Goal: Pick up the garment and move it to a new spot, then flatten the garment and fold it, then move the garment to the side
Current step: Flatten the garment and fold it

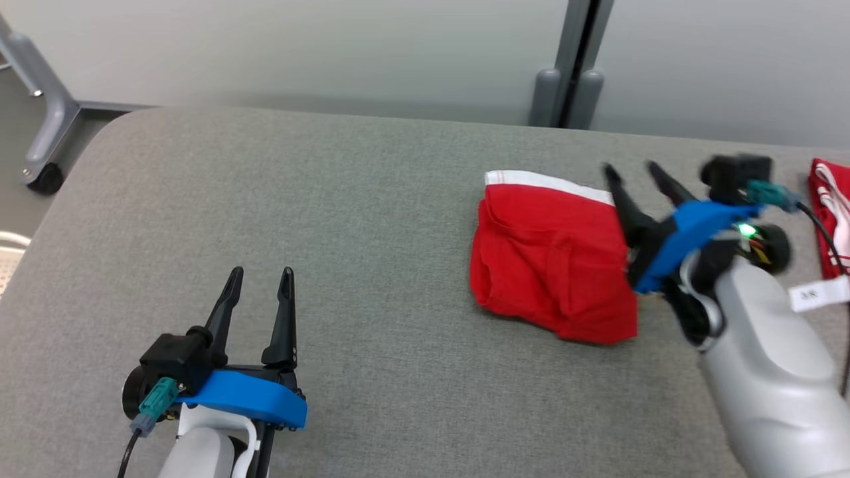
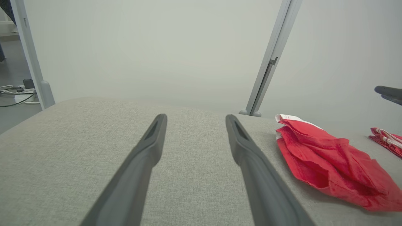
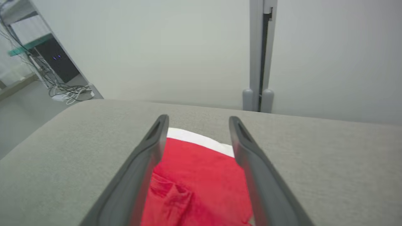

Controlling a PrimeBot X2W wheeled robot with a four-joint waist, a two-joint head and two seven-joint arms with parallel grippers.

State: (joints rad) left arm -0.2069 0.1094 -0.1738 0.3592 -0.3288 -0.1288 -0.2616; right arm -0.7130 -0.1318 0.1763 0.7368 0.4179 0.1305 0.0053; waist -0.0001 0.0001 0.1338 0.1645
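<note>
Red garment [image 1: 544, 265] lies loosely folded, centre right; right gripper [image 1: 632, 178] at its right edge and left gripper [image 1: 261, 275], lower left, both jaws spread.

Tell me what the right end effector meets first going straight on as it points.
Probably the pale partition behind the grey table. Height above the cloth is unclear.

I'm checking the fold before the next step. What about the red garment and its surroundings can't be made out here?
- Head view: the red garment has its right edge hidden behind the right pincer, itself motion-blurred.
- Head view: second red-and-white cloth, cut off by the right edge; its kind is unclear.
- Right wrist view: the garment's near part, cut off by the bottom edge and covered at the sides by the pincer's fingers.
</note>
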